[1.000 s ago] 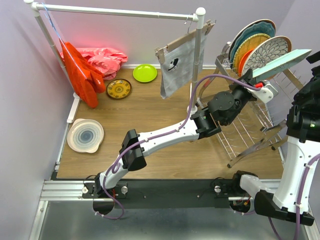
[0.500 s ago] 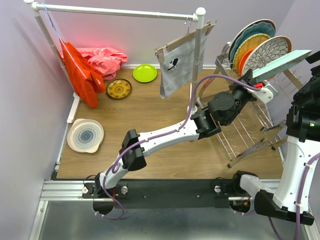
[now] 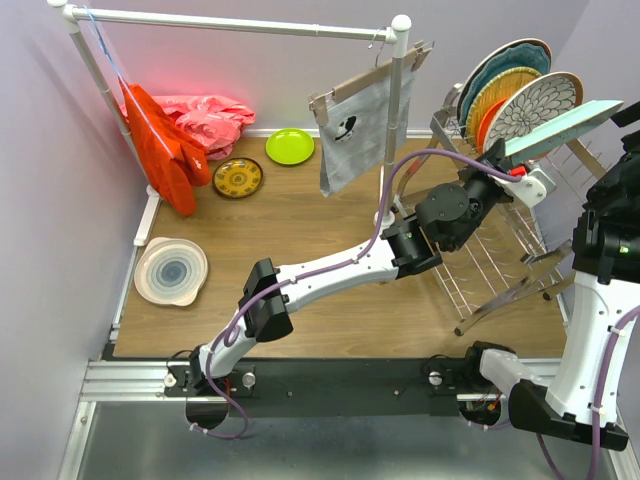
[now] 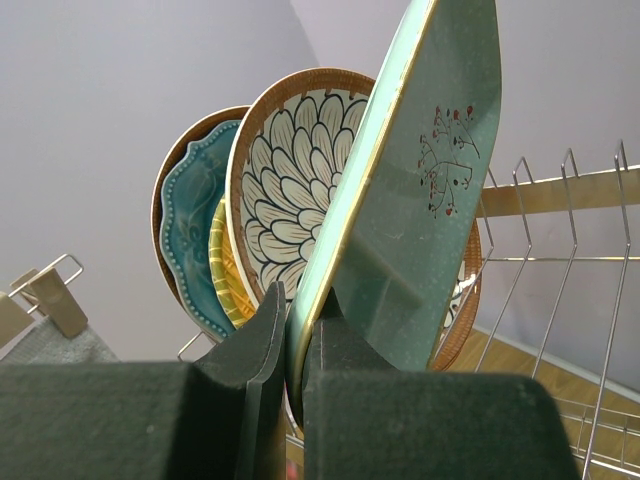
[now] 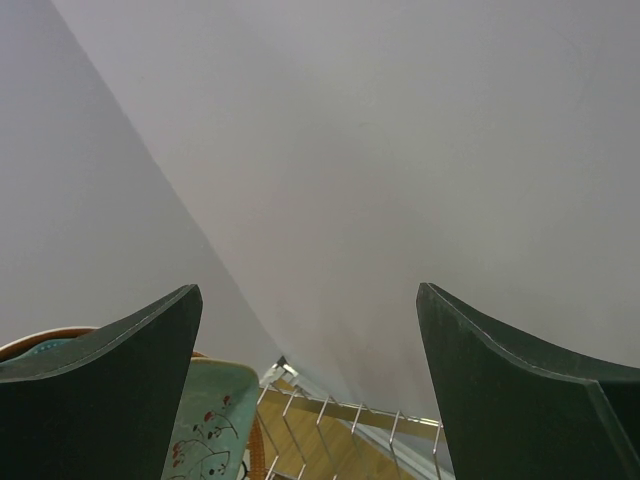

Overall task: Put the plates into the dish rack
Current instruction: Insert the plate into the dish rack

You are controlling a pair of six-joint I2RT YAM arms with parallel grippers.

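We find next to nothing different over the last second. The left end effector [image 4: 297, 330] has not shifted, and its grip on the bottom edge of the mint tray [image 4: 410, 200] looks just as tight. The one possible difference is the far tip of the tray [image 3: 565, 125], up and to the right of that end effector [image 3: 499, 152]. It may sit a hair further in toward the dish rack [image 3: 500, 260] than a second ago, though the shift is too slight for us to be sure. The right end effector [image 5: 308, 290] has neither moved nor altered its wide gap.
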